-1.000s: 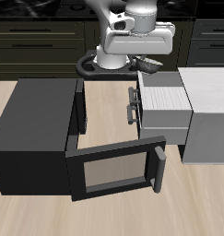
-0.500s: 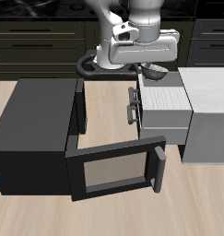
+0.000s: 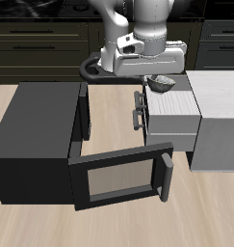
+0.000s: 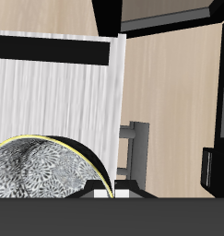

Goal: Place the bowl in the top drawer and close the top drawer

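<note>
The bowl (image 3: 162, 83) is small, round and silvery-grey; it hangs in my gripper (image 3: 158, 77) just above the back end of the pulled-out top drawer (image 3: 174, 109). In the wrist view the bowl's speckled inside (image 4: 35, 175) shows close up over the drawer's pale inside (image 4: 58, 101), with its rim clamped at my fingertip (image 4: 102, 192). The drawer's grey front with its dark bar handle (image 3: 140, 109) faces the black box cabinet. The gripper is shut on the bowl's rim.
The light grey cabinet (image 3: 220, 121) holds the drawer. A black box cabinet (image 3: 37, 135) stands across from it, with its dark framed door (image 3: 123, 178) swung open toward the table's front edge. Bare wooden tabletop (image 3: 114, 116) lies between them.
My gripper has carried the bowl forward and down, from just behind the open top drawer to over its back end.
</note>
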